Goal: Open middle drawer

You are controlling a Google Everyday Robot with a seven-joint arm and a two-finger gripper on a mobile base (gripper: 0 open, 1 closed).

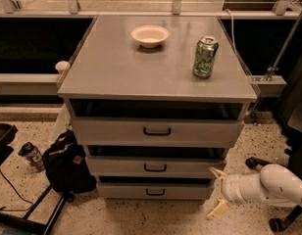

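The grey cabinet has three drawers. The middle drawer has a flat grey front with a small black bar handle at its centre. It sits between the top drawer and the lowest drawer. My gripper, on a white arm, is low at the cabinet's right front corner, level with the lowest drawer and right of the middle handle. Its two pale fingers are spread apart and hold nothing.
On the cabinet top stand a white bowl and a green can. A black bag and a bottle lie on the speckled floor at the left. A black chair base is at the right.
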